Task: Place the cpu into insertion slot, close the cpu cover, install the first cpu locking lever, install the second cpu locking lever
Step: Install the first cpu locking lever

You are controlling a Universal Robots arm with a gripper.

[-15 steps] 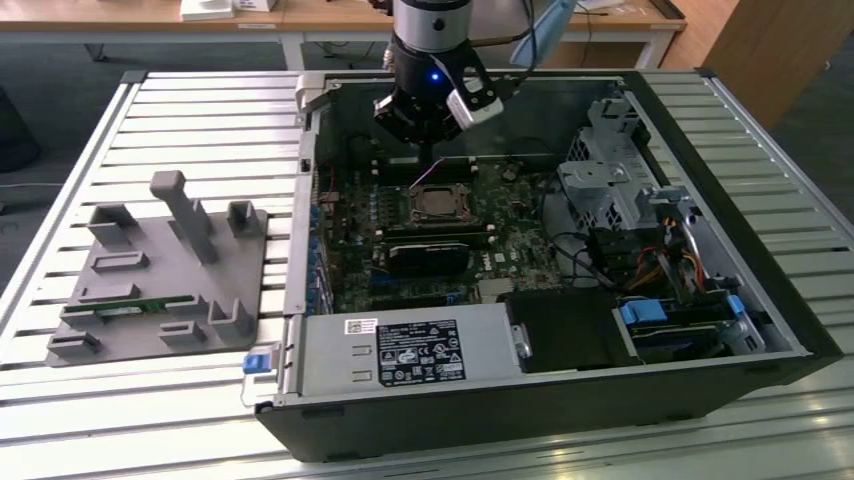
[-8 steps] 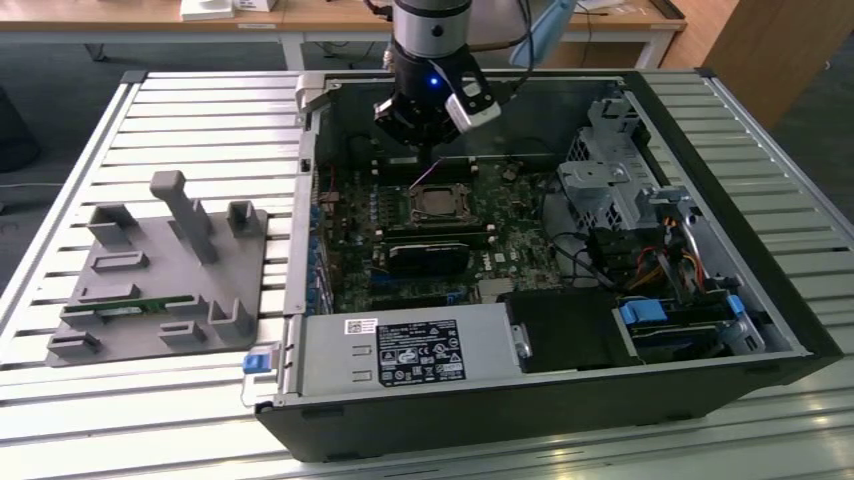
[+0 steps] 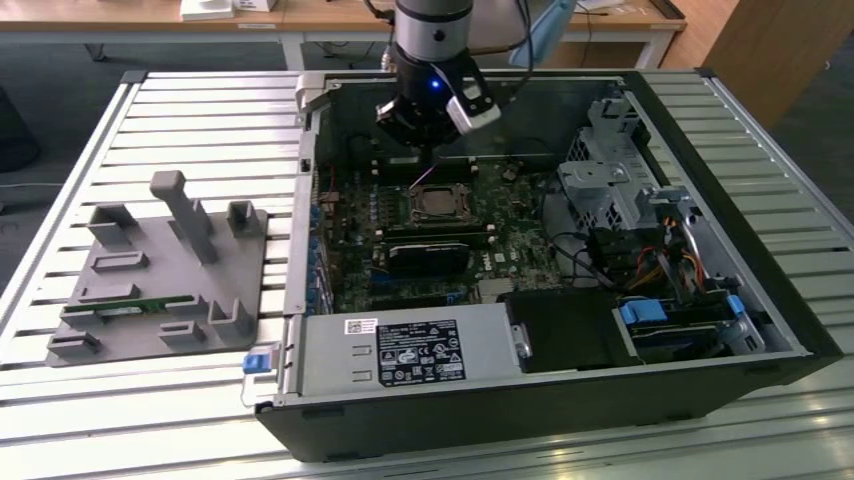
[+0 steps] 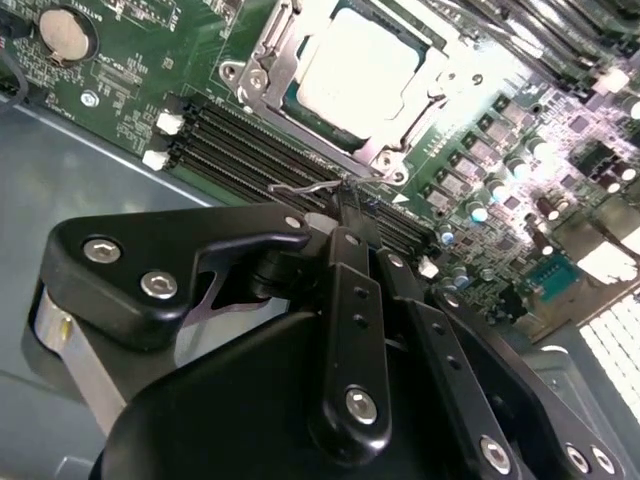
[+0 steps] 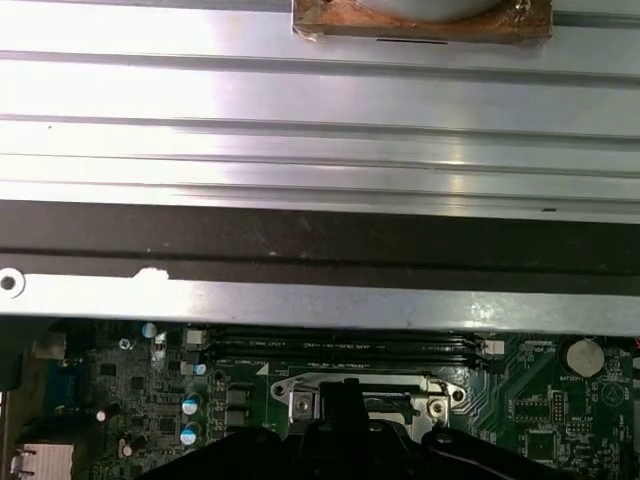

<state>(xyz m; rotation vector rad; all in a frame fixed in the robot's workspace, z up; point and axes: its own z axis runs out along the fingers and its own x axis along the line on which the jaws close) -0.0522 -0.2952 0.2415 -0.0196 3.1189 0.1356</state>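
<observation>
Looks like the cpu is already seated in its socket, with the cpu cover lying around it. In the exterior view the gripper hangs at the socket's 12 o'clock. Its fingers are pinched together, I think beside the thin wire locking lever, which makes sense since that's what clamps the cover down.

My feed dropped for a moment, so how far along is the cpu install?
Done: the cpu sits in the socket, and the cpu cover lies flat around it. In hand: the hand is at a thin wire locking lever beside the socket, whose end stands free. Left: that lever looks unlatched; the other lever's state I cannot tell.
</observation>
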